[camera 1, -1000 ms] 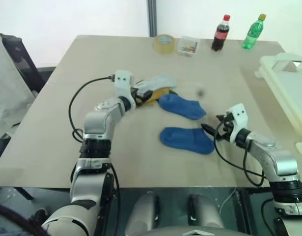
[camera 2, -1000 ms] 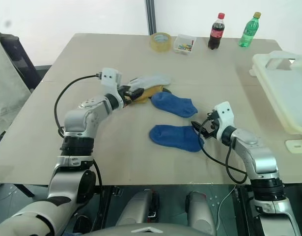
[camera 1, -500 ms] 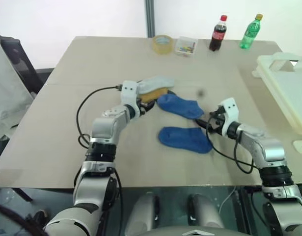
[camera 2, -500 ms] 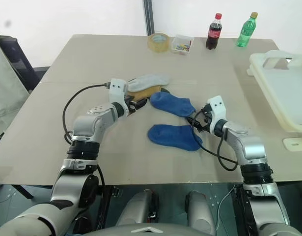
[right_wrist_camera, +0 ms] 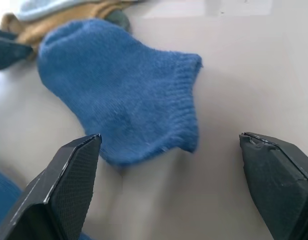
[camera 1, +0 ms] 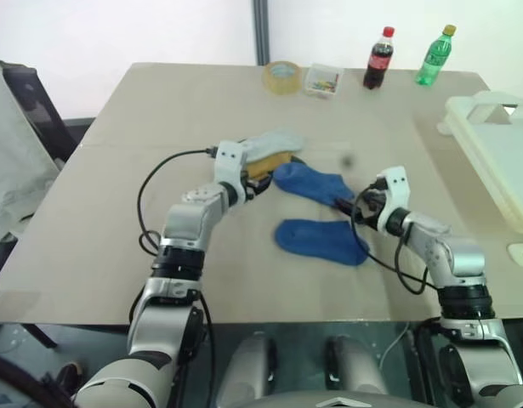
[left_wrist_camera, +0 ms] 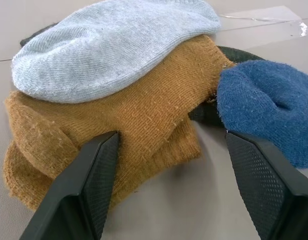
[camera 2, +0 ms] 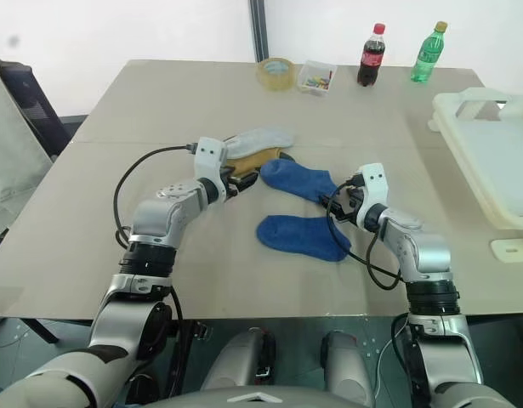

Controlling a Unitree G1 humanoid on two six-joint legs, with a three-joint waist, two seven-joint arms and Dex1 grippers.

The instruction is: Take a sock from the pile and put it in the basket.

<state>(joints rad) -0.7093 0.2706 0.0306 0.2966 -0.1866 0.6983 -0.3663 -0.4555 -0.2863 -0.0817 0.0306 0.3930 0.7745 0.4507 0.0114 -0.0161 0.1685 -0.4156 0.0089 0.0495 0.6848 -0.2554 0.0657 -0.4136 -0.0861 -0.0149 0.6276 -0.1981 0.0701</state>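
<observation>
The pile lies mid-table: a pale grey sock [left_wrist_camera: 108, 40] on a mustard sock [left_wrist_camera: 143, 115], a dark green one [left_wrist_camera: 244, 52] under them, and a blue sock [camera 1: 310, 183] beside them. A second blue sock [camera 1: 321, 240] lies apart, nearer to me. My left gripper [left_wrist_camera: 171, 165] is open and low at the mustard sock's near edge, one finger over that sock, nothing held. Just right of the farther blue sock [right_wrist_camera: 123, 95], my right gripper [camera 1: 350, 206] is open and faces its cuff. The cream-white basket [camera 1: 499, 144] stands at the table's right edge.
At the table's far edge stand a tape roll [camera 1: 283, 75], a small clear box [camera 1: 323, 80], a cola bottle [camera 1: 378, 58] and a green bottle [camera 1: 435, 55]. A dark chair [camera 1: 27, 102] with pale cloth stands off the left side.
My right gripper has come forward and leftward, closer to the farther blue sock. My left gripper has sunk a little at the mustard sock. Both stay open.
</observation>
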